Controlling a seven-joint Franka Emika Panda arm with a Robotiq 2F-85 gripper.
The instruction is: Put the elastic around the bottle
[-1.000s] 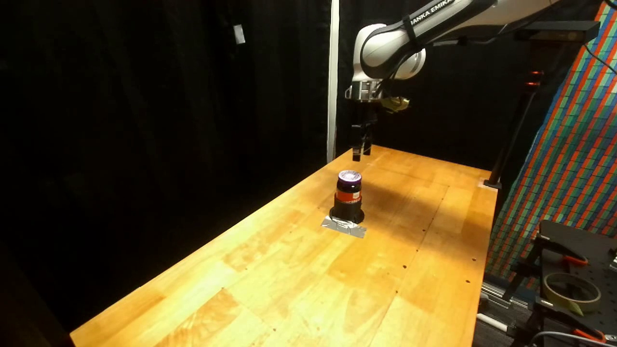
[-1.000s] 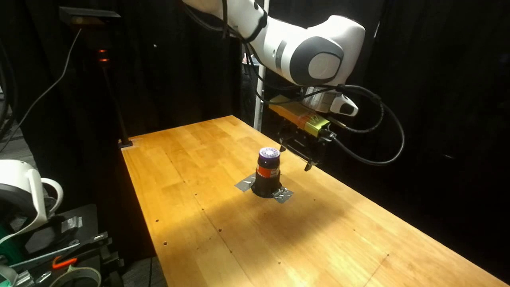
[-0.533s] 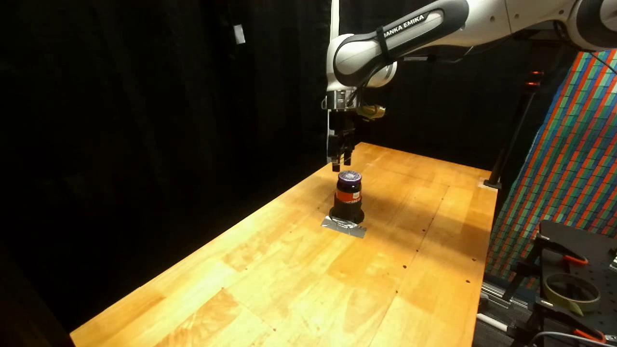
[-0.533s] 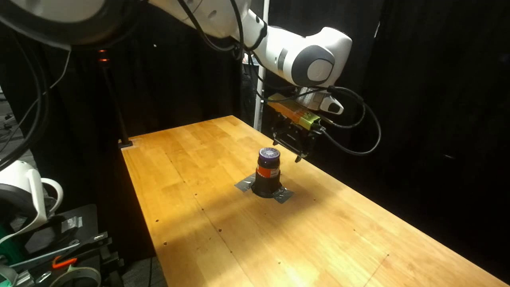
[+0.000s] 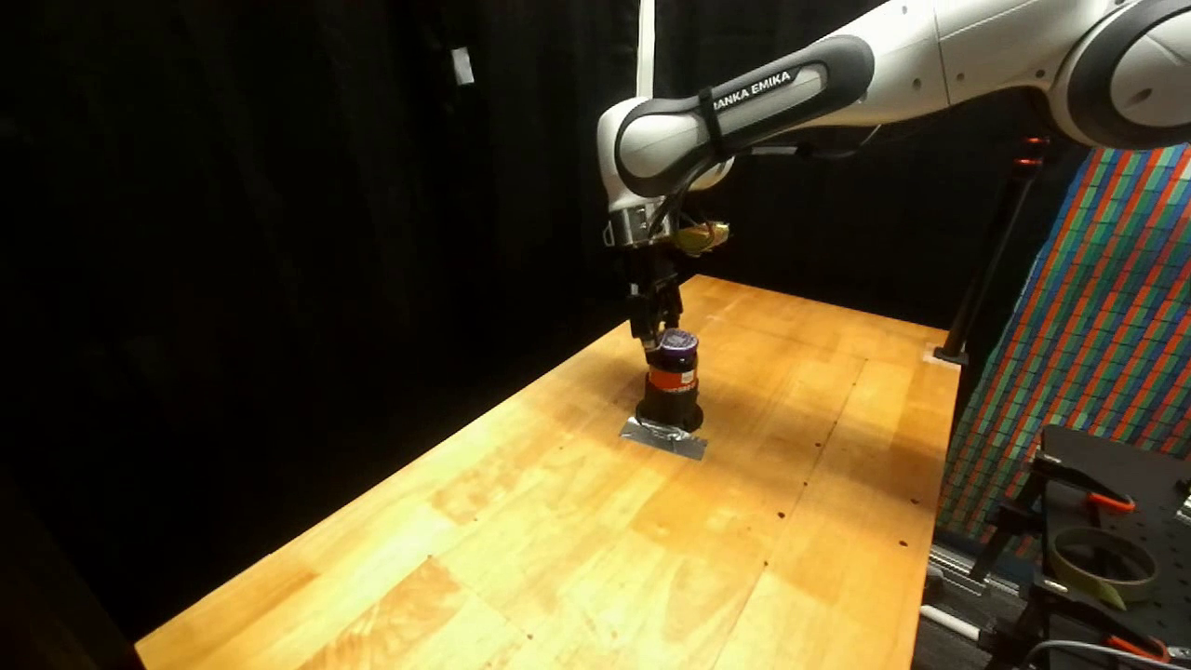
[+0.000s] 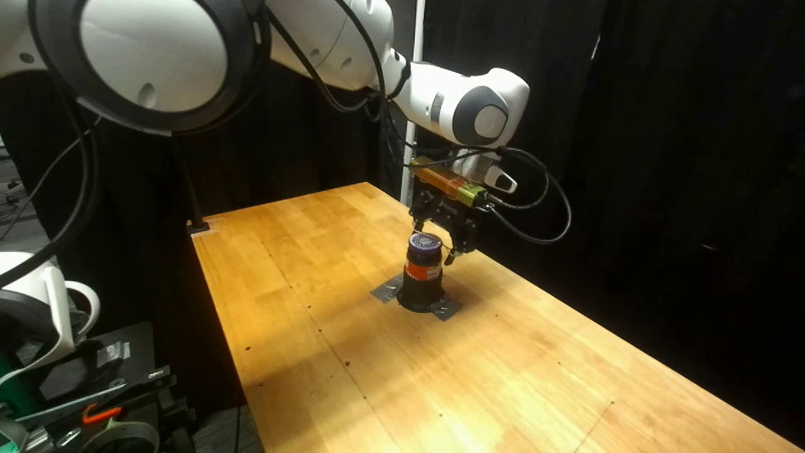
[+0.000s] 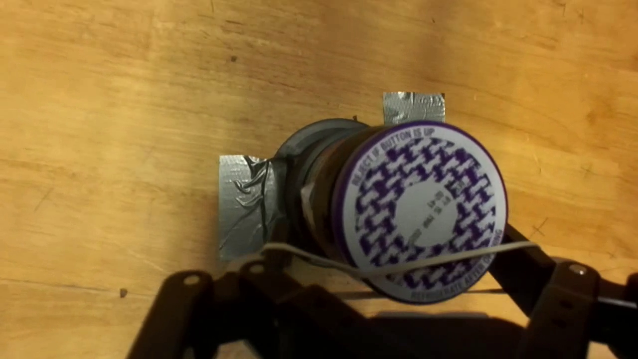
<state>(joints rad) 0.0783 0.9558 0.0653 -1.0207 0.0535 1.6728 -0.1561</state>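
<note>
The bottle (image 5: 672, 380) stands upright in a dark base on the table in both exterior views (image 6: 422, 270). In the wrist view its purple and white lid (image 7: 426, 199) faces the camera. My gripper (image 5: 662, 337) is open, pointing down close beside the bottle's top. In an exterior view its fingertips (image 6: 451, 259) are at about lid height, on the far side of the lid. The pale elastic (image 7: 435, 262) is stretched between the two fingers and crosses over the lower part of the lid in the wrist view, with a bend at the lid's edge. Whether it touches the lid I cannot tell.
Silver tape strips (image 7: 244, 204) hold the base to the wooden table (image 5: 558, 549). The table's long edge lies behind the gripper. A side cart with a tape roll (image 5: 1104, 563) stands off the table. A dark post (image 6: 196, 214) rises at a table corner.
The arm has moved down and in toward the bottle, carrying the stretched elastic. The fingers went from above and behind the bottle to beside its lid. The bottle has not visibly moved.
</note>
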